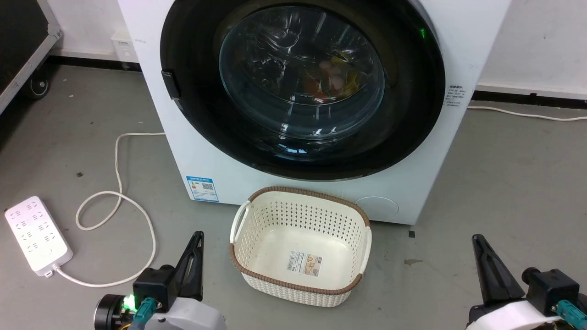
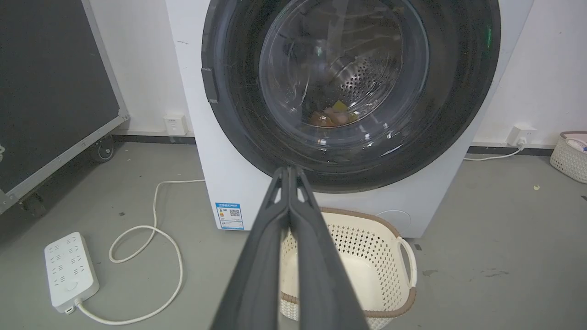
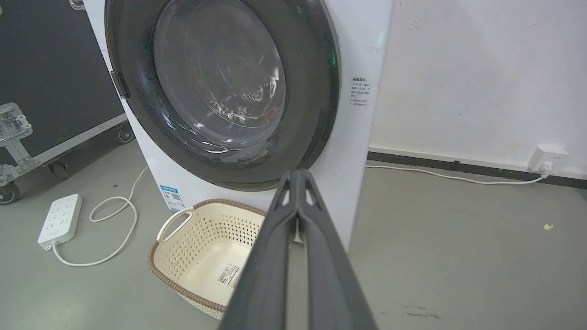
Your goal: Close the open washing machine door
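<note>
The washing machine door is a big round black frame with a bulging clear glass window, and it lies flat against the white machine's front, shut. Coloured laundry shows through its glass. The same door fills the upper left of the right wrist view. My left gripper is low at the left, fingers pressed together, holding nothing. My right gripper is low at the right, also shut and empty. Both hang well short of the door, above the floor.
An empty cream basket with a brown rim stands on the floor right before the machine, between my grippers. A white power strip and its looped cable lie at the left. A black wheeled case stands further left.
</note>
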You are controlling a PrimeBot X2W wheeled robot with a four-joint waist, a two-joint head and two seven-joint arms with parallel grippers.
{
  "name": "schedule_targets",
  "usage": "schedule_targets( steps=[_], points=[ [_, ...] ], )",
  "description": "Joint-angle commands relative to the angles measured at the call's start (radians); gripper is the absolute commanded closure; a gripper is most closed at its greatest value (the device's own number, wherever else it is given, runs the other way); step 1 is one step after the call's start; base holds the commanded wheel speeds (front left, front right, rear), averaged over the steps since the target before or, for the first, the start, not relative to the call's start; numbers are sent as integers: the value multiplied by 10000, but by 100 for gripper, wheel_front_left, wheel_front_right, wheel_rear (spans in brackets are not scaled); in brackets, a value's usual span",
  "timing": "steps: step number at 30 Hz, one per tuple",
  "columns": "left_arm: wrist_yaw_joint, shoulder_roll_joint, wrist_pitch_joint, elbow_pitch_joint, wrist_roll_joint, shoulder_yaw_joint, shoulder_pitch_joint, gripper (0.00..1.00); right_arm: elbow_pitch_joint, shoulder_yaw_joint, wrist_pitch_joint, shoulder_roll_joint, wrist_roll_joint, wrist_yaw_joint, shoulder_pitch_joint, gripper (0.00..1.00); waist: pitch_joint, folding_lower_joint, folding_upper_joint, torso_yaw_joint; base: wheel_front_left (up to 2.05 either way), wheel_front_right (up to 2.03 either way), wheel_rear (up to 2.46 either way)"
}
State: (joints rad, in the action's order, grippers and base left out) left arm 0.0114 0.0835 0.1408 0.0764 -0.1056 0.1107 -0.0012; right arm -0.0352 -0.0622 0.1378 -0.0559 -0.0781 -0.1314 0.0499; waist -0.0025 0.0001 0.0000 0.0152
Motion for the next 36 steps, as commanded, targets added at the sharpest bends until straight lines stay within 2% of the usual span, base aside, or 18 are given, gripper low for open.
schedule_targets(
  steps=[1, 36],
  points=[
    [-51, -29, -68, -77, 109, -85, 5, 100, 78, 35, -73, 25, 83, 3, -177, 100, 1, -1, 0, -4, 0, 0, 0],
    [-82, -181, -736, -420, 581, -595, 9, 100, 214, 328, -724, 41, 431, 5, -338, 100, 13, -1, 0, -78, 0, 0, 0]
  ],
)
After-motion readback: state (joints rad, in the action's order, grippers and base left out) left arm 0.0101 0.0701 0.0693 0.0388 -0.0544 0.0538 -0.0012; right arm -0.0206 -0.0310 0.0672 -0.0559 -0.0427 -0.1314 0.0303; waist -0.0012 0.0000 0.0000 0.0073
